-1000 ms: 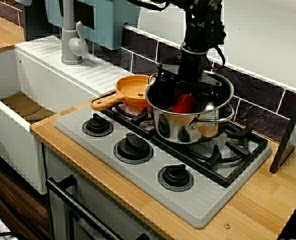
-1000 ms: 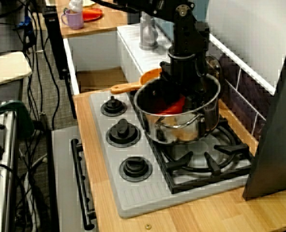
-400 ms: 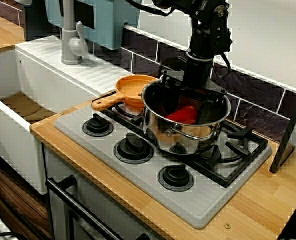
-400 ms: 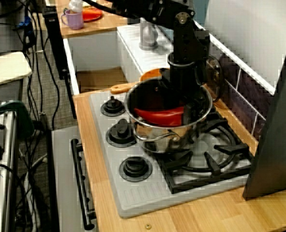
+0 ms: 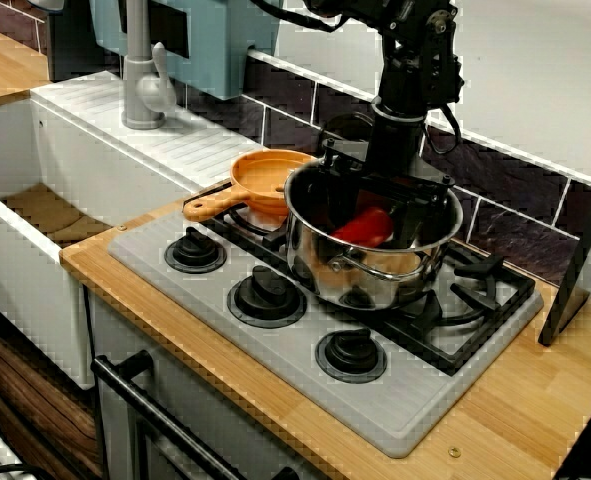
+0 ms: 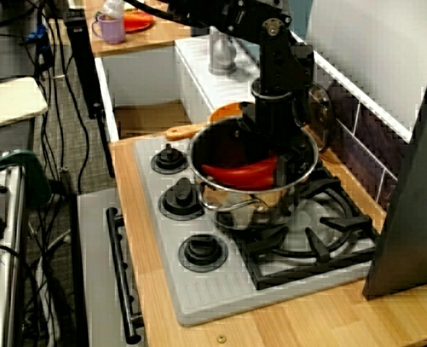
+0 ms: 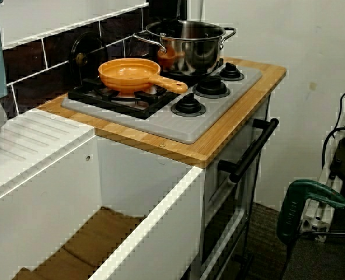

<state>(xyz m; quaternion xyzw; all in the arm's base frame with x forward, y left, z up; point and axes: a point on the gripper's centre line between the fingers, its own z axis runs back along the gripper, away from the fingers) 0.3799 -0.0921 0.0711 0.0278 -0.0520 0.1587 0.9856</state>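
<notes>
I see the black gripper (image 5: 373, 196) lowered inside the polished steel pot (image 5: 360, 272) on the black grate (image 5: 480, 290) of the grey ribbed hob (image 5: 275, 345). The rim hides the fingertips, so I cannot tell whether the jaws are spread or clamped. A smooth red item (image 5: 367, 227), possibly plastic, lies inside the pot, and a round orange pan (image 5: 265, 180) sits just beside the pot.

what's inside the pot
A red thing lies in the pot, and the gripper reaches down into it. The pot's floor and the gripper's tips are hidden by its wall, so the grip is unclear.
</notes>
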